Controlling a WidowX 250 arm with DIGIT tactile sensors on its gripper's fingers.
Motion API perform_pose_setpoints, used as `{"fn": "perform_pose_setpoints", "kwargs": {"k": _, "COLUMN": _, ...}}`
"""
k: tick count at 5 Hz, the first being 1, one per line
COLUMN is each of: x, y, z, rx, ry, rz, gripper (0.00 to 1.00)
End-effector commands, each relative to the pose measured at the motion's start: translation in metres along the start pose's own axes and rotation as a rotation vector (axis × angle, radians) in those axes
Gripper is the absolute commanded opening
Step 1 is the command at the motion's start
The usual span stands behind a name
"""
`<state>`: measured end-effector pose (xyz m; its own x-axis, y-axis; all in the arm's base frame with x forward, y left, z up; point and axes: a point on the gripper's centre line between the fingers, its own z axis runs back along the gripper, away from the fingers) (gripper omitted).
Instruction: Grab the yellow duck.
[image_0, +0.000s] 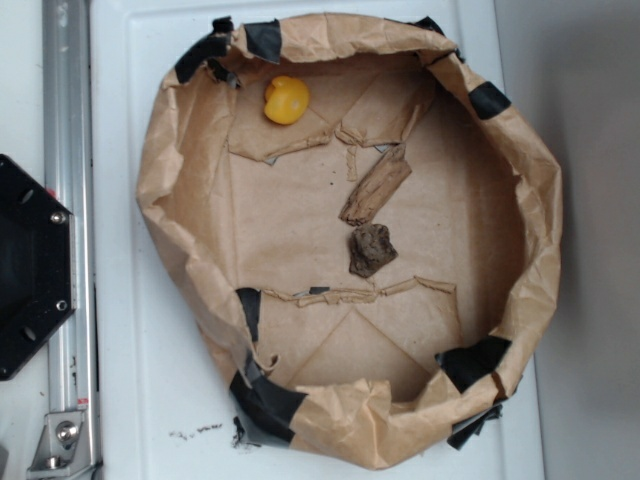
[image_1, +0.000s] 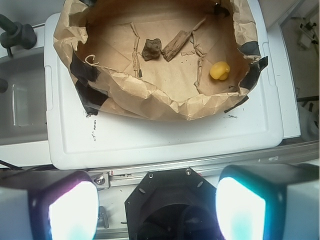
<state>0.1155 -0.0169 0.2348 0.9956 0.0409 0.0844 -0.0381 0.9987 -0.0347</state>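
Note:
The yellow duck (image_0: 286, 100) is a small smooth yellow-orange blob lying on the paper floor at the far left corner of the brown paper basin (image_0: 180, 170). In the wrist view the yellow duck (image_1: 219, 70) lies near the right inner wall. My gripper (image_1: 156, 207) hangs high above the black robot base, well outside the basin, with its two fingers (image_1: 72, 210) wide apart and nothing between them. The gripper does not show in the exterior view.
A brown bark-like piece (image_0: 376, 186) and a dark brown lump (image_0: 371, 249) lie in the middle of the basin. The crumpled paper wall is patched with black tape (image_0: 265, 400). The basin rests on a white lid (image_0: 140, 380), beside a metal rail (image_0: 66, 100) and the black robot base (image_0: 30, 265).

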Motion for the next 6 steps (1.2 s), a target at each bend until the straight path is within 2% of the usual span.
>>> {"fn": "perform_pose_setpoints", "kwargs": {"k": 1, "x": 0.098, "y": 0.028, "z": -0.012, "rx": 0.236, "ry": -0.079, "rz": -0.142, "gripper": 1.00}}
{"fn": "perform_pose_setpoints", "kwargs": {"k": 2, "x": 0.118, "y": 0.031, "z": -0.044, "rx": 0.338, "ry": -0.102, "rz": -0.373, "gripper": 1.00}}
{"fn": "perform_pose_setpoints", "kwargs": {"k": 3, "x": 0.131, "y": 0.047, "z": -0.087, "rx": 0.306, "ry": -0.061, "rz": -0.584, "gripper": 1.00}}
{"fn": "perform_pose_setpoints", "kwargs": {"k": 4, "x": 0.135, "y": 0.058, "z": -0.123, "rx": 0.407, "ry": -0.001, "rz": -0.726, "gripper": 1.00}}
{"fn": "perform_pose_setpoints", "kwargs": {"k": 5, "x": 0.139, "y": 0.074, "z": -0.150, "rx": 0.421, "ry": 0.051, "rz": -0.735, "gripper": 1.00}}
{"fn": "perform_pose_setpoints", "kwargs": {"k": 6, "x": 0.137, "y": 0.077, "z": -0.162, "rx": 0.429, "ry": 0.036, "rz": -0.781, "gripper": 1.00}}
